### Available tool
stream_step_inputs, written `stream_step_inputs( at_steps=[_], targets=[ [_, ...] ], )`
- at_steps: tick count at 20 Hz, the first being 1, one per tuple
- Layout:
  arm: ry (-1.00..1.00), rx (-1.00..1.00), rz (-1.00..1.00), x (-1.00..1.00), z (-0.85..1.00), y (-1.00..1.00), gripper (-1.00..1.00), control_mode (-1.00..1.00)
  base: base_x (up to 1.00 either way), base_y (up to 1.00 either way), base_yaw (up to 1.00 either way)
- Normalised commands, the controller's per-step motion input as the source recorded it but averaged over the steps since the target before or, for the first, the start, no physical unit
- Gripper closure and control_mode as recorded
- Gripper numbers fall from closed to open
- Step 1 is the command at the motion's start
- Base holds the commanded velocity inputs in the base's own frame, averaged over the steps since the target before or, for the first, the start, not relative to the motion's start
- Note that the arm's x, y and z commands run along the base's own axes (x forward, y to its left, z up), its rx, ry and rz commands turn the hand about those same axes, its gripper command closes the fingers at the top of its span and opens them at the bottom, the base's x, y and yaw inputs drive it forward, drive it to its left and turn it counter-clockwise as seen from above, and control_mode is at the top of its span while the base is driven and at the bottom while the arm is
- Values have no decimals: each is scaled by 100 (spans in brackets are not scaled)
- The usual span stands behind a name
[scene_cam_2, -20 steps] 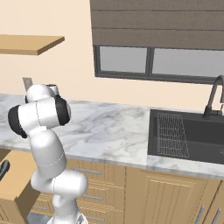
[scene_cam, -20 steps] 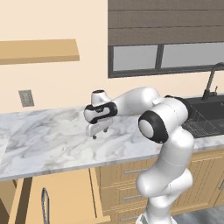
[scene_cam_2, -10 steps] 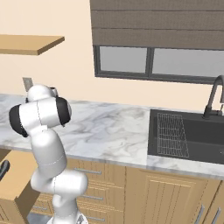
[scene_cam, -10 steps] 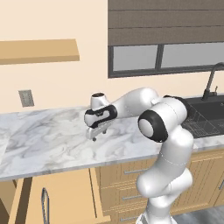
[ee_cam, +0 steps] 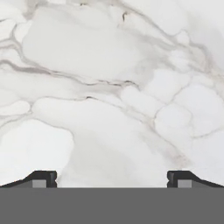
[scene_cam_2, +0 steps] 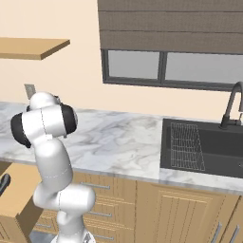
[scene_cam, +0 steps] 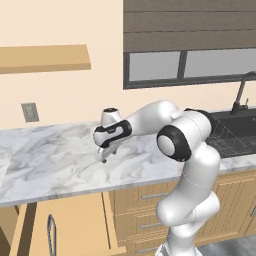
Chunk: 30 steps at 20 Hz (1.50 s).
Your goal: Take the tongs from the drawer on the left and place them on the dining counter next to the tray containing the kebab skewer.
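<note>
Drawer point(scene_cam: 60, 227) comes first: an open light-wood drawer with the slim silver tongs lying in it stands out from the cabinet run at about seven o'clock in the left base view, and it is the drawer the task names, its inside in view from above. Judging by this, the task is barely begun: nothing is held, the tongs remain to be fetched, and the carry to the dining counter and its tray is all ahead. The end effector point(scene_cam: 104, 156) hangs at the centre of the left base view, just above the marble tabletop point(scene_cam: 50, 165), pointing down; in the hand view its two dark fingertips point(ee_cam: 41, 178) stand wide apart at five and seven o'clock with nothing between them, so it is open and empty. The tabletop is glossy white stone with soft grey veins, flat and narrow, resting on pale wooden cabinets with panelled fronts and thin bar handles. At three o'clock a dark matte sink point(scene_cam_2: 204, 149) is sunk into the stone, a fine wire rack lying in it, with a curved black faucet point(scene_cam_2: 232, 107) behind. A plain wooden shelf point(scene_cam: 42, 57) juts from the cream wall at ten o'clock, above a small grey wall outlet point(scene_cam: 30, 112).
</note>
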Motion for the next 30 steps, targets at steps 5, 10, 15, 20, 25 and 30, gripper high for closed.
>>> stream_step_inputs(
  at_steps=[5,10,15,20,25,30],
  targets=[
    [0,0,9,0,-8,41,-100,-100,0,0,0],
    [4,1,8,-8,0,41,-100,-100,0,0,0],
    [8,1,8,-21,0,39,-100,-100,0,0,0],
    [6,0,11,-38,0,32,-100,-100,0,0,0],
    [1,0,11,-62,0,25,-100,-100,0,0,0],
    [0,1,6,-69,0,13,-100,-100,0,0,0]
  ],
)
